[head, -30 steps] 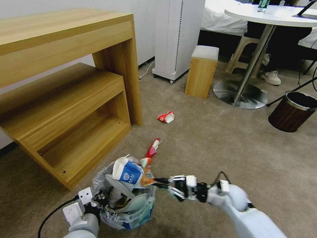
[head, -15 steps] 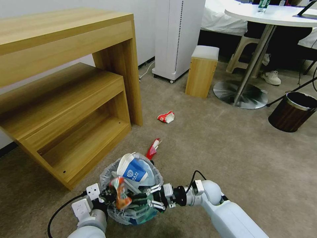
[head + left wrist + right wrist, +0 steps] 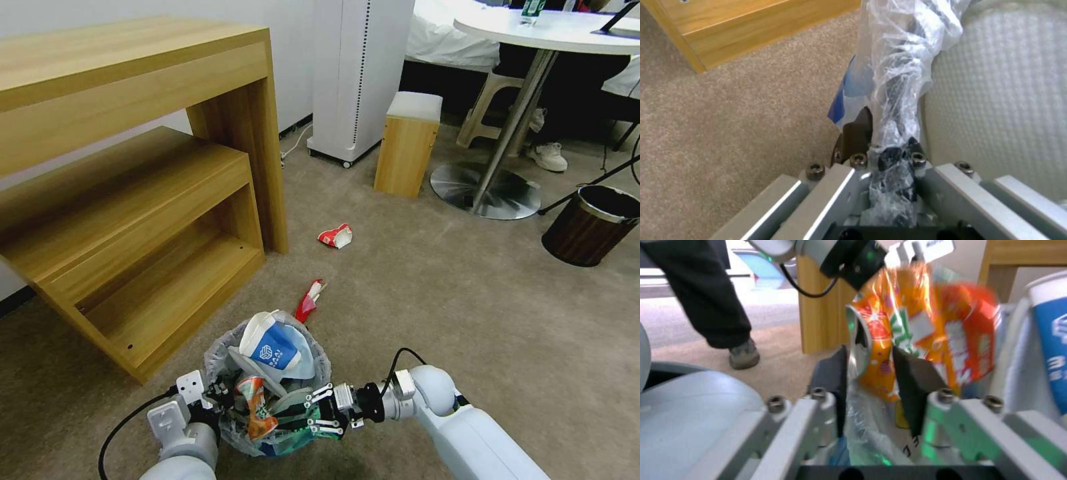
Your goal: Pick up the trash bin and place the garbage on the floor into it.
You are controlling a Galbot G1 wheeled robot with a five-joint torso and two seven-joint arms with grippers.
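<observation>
- Beige carpet floor (image 3: 427,300), with a stepped wooden shelf unit (image 3: 133,187) on the left.
- Trash bin (image 3: 267,387) low in front, its rim clamped in the left tool (image 3: 889,160).
- Right tool (image 3: 871,373) pinches an orange can (image 3: 925,336) over the bin.
- Red-white cup (image 3: 335,236) and red wrapper (image 3: 309,301) lie on the carpet beyond the bin.

Beige carpet (image 3: 433,293) is covering the room; a stepped wooden shelf unit (image 3: 133,167) is standing against the wall (image 3: 293,67); a white tower appliance (image 3: 360,73), wooden stool (image 3: 408,143) and round white table (image 3: 553,30) are standing behind.
</observation>
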